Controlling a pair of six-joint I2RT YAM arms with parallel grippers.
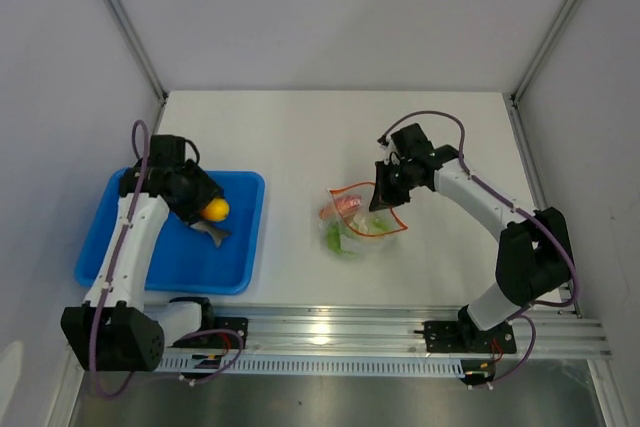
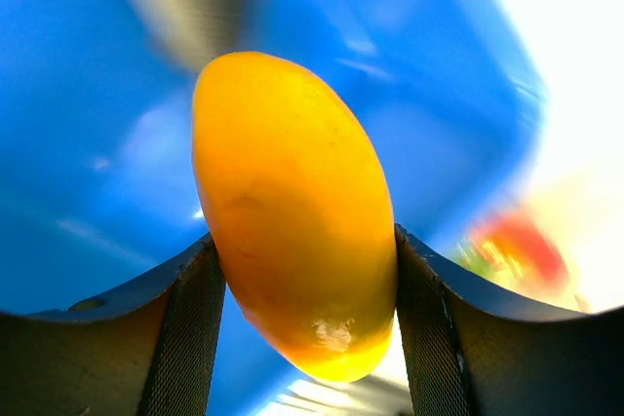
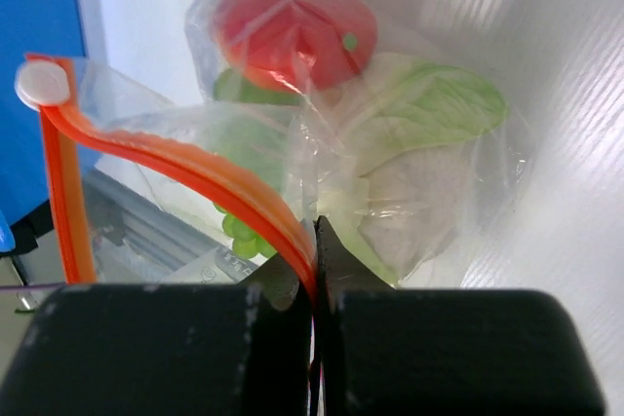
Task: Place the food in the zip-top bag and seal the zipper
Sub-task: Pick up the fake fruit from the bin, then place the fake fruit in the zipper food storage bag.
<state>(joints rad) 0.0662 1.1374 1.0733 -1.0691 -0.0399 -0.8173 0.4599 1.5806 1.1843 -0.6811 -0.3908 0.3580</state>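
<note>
Lighting's bright and soft from overhead, barely any shadows on the white table (image 1: 300, 147), and the top view's sharp. Left wrist is oversaturated: the yellow lemon-like piece (image 2: 292, 211) is clear-ish, the blue tray (image 2: 97, 143) behind is mush, and the right edge blows out white. Right wrist is crisp, with glare on the zip-top bag (image 3: 429, 172) crinkles.

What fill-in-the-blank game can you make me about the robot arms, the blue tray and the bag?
The right gripper is shut on the zipper of the zip-top bag, whose mouth is ____.
The red fruit is already ____ that bag.
The left gripper holds the yellow fruit over the ____ tray, where the grey fish lies.
Missing words: open, inside, blue.
</note>
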